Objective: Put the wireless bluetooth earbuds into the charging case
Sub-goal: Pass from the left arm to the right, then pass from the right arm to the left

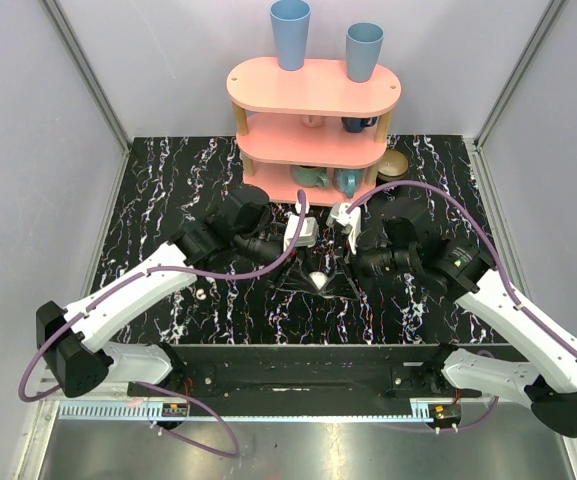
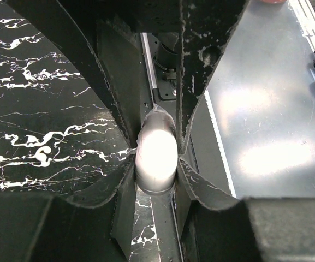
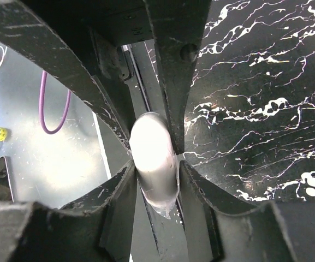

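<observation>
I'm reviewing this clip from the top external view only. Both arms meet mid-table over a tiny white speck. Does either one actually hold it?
Observer: Yes. In the left wrist view, the left gripper has its jaws pressed against both sides of the charging case, a glossy white oval.
Operator: And the right arm?
Observer: The right wrist view shows the right gripper clamped on the case too, with its jaws touching both flanks.
Operator: Is the case open?
Observer: Both wrist views show only its smooth white outer surface. No dark hollow is visible, so I cannot tell.
</observation>
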Robot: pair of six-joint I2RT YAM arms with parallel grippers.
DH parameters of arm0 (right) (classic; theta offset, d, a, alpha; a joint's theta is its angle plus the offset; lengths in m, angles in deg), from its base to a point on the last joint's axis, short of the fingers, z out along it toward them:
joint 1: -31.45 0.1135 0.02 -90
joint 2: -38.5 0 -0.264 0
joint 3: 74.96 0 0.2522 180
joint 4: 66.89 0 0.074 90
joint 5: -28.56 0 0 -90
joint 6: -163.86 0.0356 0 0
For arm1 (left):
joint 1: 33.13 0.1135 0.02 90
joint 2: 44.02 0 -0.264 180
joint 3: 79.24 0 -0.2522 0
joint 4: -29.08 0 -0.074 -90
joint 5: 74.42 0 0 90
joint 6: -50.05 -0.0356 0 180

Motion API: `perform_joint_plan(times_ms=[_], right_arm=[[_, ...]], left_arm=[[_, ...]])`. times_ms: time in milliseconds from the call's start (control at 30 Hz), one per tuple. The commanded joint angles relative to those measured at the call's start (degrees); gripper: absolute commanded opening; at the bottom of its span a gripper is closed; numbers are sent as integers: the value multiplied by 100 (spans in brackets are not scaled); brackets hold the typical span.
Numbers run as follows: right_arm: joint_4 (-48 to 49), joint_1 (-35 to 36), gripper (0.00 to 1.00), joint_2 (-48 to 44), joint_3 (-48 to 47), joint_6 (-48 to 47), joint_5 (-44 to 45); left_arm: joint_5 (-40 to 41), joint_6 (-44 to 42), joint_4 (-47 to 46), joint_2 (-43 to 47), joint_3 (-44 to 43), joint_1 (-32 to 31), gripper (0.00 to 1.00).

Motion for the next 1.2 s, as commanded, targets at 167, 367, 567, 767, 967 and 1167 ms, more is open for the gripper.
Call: perform_joint_plan(times_ms=[167,367,567,767,967,1167], right_arm=[[43,9,23,59,-206,-114,-162],[165,0,8,-38,-171,-44,-162],[376,9,4,-73,-48,158,-127],[465,0,1,-64,5,316,-65],[631,9,0,-117,110,413,277],[1411,9,0,-319,374,790,848]], left_arm=[[-396,-239,220,-129,-413,16,1],[-238,-187,203,-130,-422,16,16],[253,111,-174,63,-195,16,50],[834,419,-755,371,122,24,74],[1879,875,-1343,933,613,182,99],[2565,2112,-3011,2005,1842,867,99]])
